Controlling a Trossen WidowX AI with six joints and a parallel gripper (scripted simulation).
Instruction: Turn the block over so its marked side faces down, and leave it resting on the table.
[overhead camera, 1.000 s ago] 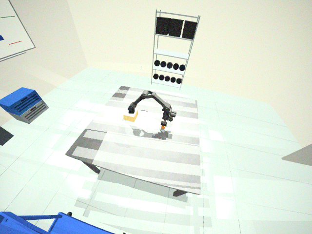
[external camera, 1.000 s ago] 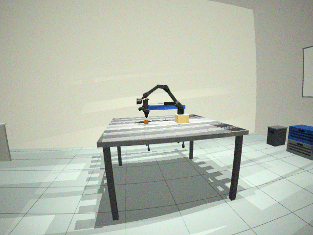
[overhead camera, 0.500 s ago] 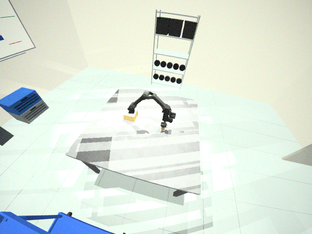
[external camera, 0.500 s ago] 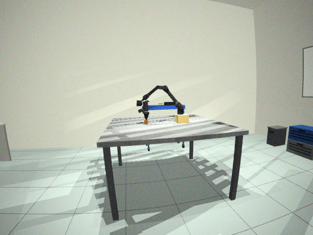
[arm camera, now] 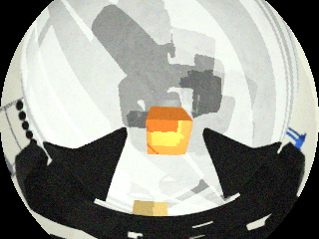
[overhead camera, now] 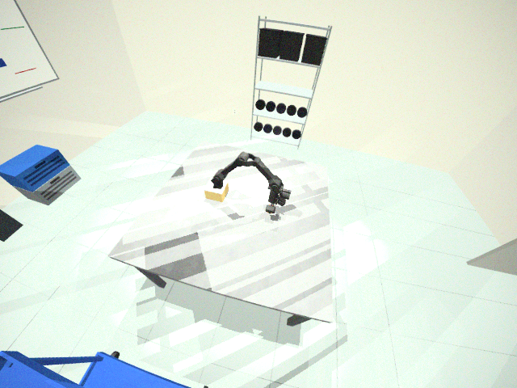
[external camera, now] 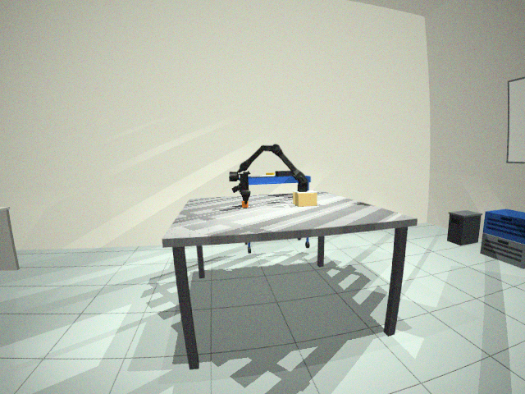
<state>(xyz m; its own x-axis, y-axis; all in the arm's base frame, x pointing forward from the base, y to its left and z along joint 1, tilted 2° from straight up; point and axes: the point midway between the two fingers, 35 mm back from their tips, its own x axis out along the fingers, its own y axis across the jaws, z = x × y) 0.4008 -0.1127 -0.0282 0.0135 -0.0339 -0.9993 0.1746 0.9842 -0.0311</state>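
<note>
The small orange block point(external camera: 244, 204) point(arm camera: 168, 133) rests on the table point(overhead camera: 258, 267) point(external camera: 262, 224). In the wrist view one face is darker orange and another shows a bright yellow patch; I cannot tell which side is marked. My gripper point(overhead camera: 271, 209) point(external camera: 245, 200) point(arm camera: 165, 131) points down at the block. It is open, and the block appears between the two fingertips in the wrist view, with a gap on each side. In the top view the block is hidden behind the gripper.
A tan box point(overhead camera: 214, 195) point(external camera: 307, 199) point(arm camera: 150, 208) stands on the table beside the arm's base. A blue cart point(overhead camera: 125, 373) point(external camera: 271, 180) stands beyond one side of the table. A tall shelf point(overhead camera: 283, 89) stands by the wall.
</note>
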